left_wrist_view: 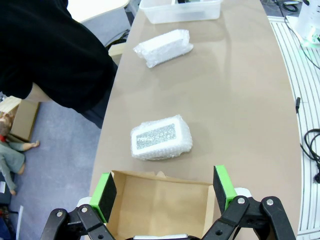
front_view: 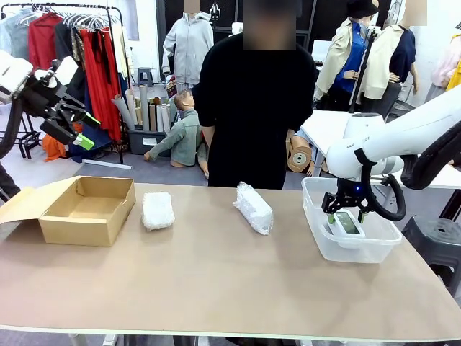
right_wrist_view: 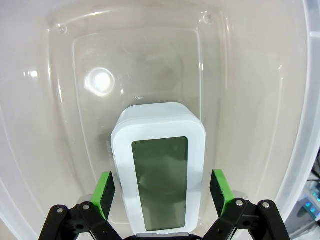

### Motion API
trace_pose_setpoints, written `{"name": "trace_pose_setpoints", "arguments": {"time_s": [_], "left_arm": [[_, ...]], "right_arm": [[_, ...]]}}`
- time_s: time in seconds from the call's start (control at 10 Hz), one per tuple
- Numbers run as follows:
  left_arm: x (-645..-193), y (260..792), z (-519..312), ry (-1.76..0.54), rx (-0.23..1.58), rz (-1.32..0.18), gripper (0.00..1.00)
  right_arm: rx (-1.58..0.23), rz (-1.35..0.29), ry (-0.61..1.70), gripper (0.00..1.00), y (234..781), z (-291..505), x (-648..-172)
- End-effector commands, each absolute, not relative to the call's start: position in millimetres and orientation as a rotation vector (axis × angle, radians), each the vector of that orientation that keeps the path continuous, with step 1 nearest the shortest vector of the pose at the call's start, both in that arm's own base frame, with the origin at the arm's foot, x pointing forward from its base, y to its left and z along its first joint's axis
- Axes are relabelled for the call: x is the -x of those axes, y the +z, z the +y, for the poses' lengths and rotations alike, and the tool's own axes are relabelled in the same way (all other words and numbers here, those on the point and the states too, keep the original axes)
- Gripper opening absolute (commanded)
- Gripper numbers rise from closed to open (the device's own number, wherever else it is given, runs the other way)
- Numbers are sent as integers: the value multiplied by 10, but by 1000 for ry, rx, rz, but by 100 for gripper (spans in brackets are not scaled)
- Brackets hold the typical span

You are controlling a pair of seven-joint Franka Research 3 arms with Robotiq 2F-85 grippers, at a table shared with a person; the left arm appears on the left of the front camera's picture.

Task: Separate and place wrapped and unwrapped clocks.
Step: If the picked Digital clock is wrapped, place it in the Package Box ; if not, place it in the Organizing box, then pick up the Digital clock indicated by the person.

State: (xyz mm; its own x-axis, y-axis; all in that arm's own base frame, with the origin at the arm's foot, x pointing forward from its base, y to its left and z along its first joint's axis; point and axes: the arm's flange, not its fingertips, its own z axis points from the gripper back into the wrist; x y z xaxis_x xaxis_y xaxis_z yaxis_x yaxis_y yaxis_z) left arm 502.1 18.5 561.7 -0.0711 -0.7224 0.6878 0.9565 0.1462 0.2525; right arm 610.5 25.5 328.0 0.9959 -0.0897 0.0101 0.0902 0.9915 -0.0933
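Right hand (front_view: 346, 214) was lowered into the clear plastic tub (front_view: 360, 252), fingers apart and straddling the bare white digital clock (right_wrist_view: 160, 170). The clock lay screen-up on the tub floor, directly below that hand. A narrow gap showed between each green pad and the casing, so nothing was clamped.

Left hand (left_wrist_view: 162, 192) hung above the open cardboard box (front_view: 72, 232), fingers apart and empty. One bubble-wrapped clock (left_wrist_view: 161, 138) lay on the desk (front_view: 216, 295) just beyond the box from that hand. The second wrapped clock (left_wrist_view: 164, 46) lay farther ahead, short of the tub. Neither was in the box. A person (front_view: 256, 108) stood at the desk edge beside both wrapped items.

Assessment: the unwrapped clock appeared sorted; both wrapped clocks were not yet placed.

Risks noted:
- On withdrawal, a pad of the right hand could catch the clock casing, given the tight clearance, and tip or drag the clock. The light tub could shift with it.
- The tub wall stood close to that hand, so a slanted lift could snag the rim.
- Bubble wrap is soft and slick. A grip by the left hand could compress it and slide, dropping the item short of the box.
- The farther wrapped clock called for a long reach past the person.
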Motion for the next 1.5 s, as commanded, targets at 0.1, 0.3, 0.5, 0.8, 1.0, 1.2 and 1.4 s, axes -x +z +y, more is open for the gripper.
{"name": "trace_pose_setpoints", "arguments": {"time_s": [0.1, 0.3, 0.5, 0.8, 1.0, 1.2, 1.4], "left_arm": [[-5020, 5622, 183, -1432, 363, -831, 100], [-5020, 5622, 183, -1432, 363, -831, 100], [-5020, 5622, 183, -1432, 363, -831, 100], [-5020, 5622, 183, -1432, 363, -831, 100], [-5020, 5622, 183, -1432, 363, -831, 100], [-5020, 5622, 183, -1432, 363, -831, 100], [-5020, 5622, 183, -1432, 363, -831, 100]], "right_arm": [[77, -12, -97, 100, 3378, 226, -6107], [92, -12, -92, 100, 3319, 254, -6106], [92, -12, -92, 100, 3319, 254, -6106], [92, -12, -92, 100, 3319, 254, -6106], [16, 32, -46, 100, 3457, 285, -5983], [37, -28, 7, 100, 3809, 235, -5997], [7, -34, 105, 100, 4130, 230, -5982]]}}
